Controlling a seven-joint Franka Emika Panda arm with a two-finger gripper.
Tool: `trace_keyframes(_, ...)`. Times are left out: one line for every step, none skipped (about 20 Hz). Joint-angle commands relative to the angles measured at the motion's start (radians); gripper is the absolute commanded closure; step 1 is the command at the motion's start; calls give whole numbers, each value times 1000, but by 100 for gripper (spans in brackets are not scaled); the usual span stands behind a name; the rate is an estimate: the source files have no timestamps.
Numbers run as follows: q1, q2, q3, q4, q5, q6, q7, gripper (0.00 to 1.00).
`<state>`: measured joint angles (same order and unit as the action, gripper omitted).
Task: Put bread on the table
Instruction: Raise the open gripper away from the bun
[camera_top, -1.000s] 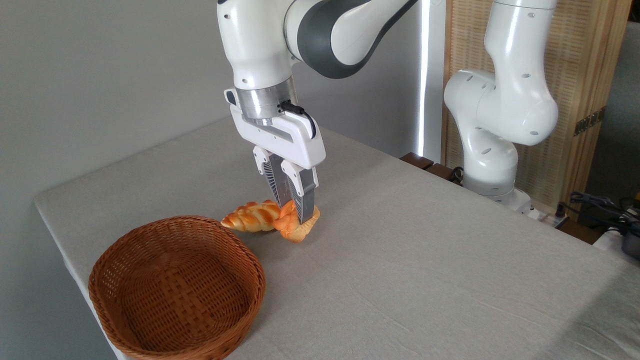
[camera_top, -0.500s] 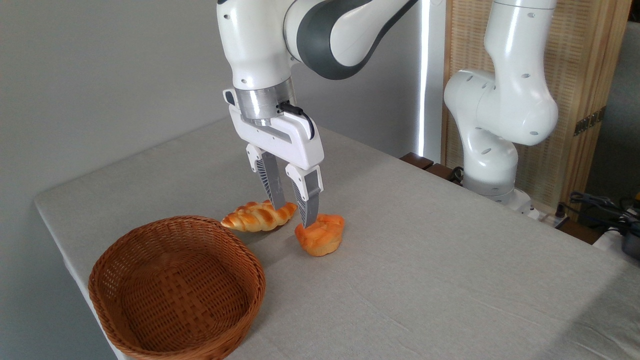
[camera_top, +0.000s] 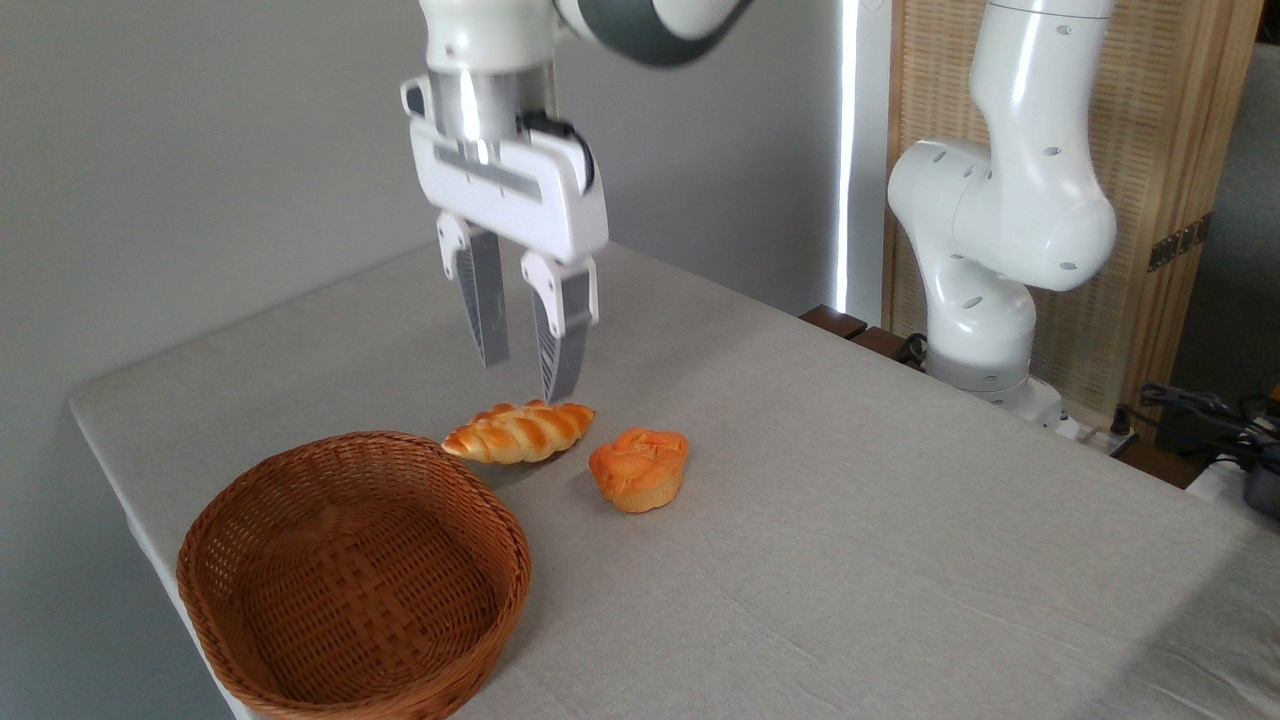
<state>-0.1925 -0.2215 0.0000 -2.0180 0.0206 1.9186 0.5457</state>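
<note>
The bread (camera_top: 640, 468), a small orange-golden lumpy bun, lies on the light grey table (camera_top: 850, 520) near its middle, on its own and touched by nothing. My gripper (camera_top: 525, 375) hangs open above and to the left of it, fingers pointing down, with nothing between them. Its fingertips are well clear of the bun and hover over the far end of the braided loaf.
A long braided pale-golden loaf (camera_top: 518, 431) lies just left of the bun. A round brown wicker basket (camera_top: 352, 572) stands empty at the front left corner, close to the table edge. The arm's white base (camera_top: 985, 290) stands at the back right.
The gripper opened and let the bun go; the bun settled on the table slightly to the right. Then the gripper rose and shifted left, away from the bun.
</note>
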Motion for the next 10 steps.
trace_keyframes(-2,7,41,126,-36,-131,2,0)
trace_keyframes(-4,7,52,139,-66,-138,5,0)
trace_keyframes(-2,7,55,143,-86,-141,17,0)
trace_keyframes(-2,7,55,144,-88,-142,34,0)
trace_keyframes(-2,11,55,142,-88,-154,49,0)
trace_keyframes(-1,22,55,142,-88,-168,63,0)
trace_keyframes(1,28,55,143,-88,-171,68,0)
trace_keyframes(2,30,55,142,-88,-171,65,0)
trace_keyframes(2,36,55,142,-88,-171,65,0)
trace_keyframes(2,37,55,143,-90,-170,63,0)
